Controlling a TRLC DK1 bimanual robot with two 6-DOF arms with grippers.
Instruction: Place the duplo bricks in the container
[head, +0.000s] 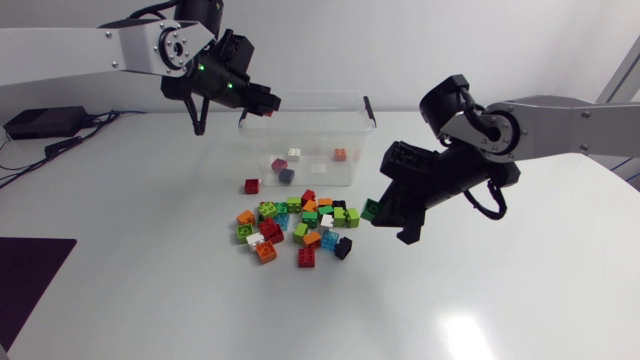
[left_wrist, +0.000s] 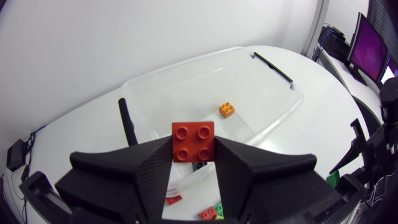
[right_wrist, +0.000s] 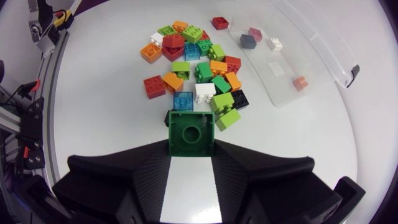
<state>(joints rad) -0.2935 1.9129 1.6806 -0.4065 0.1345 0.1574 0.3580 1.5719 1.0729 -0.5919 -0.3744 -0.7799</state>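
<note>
1. The left fingers (left_wrist: 163, 165) pinch a red brick (left_wrist: 193, 141) from both sides, spread just as wide as the brick, with its studs facing the wrist camera.
2. From above, that brick hangs at the left front corner of the clear container (head: 330, 97), about over the rim. The container's floor lies ahead of and below the fingers. My judgement: a short carry toward the middle puts it clear for a drop.
3. The container already holds a few bricks: an orange one, a white one, a grey one and a dark red one.
4. The right fingers (right_wrist: 152, 162) grip a green brick (right_wrist: 191, 132) the same way, hollow underside toward the camera, raised just beside the right edge of the pile (head: 300, 225).
5. For this arm the container lies ahead, past the pile and slightly to one side, so it has the longer trip. The left arm is the nearer one.
6. The pile of mixed colours rests on the white surface (head: 500, 300) in front of the container, with one red brick apart near its left end.
</note>
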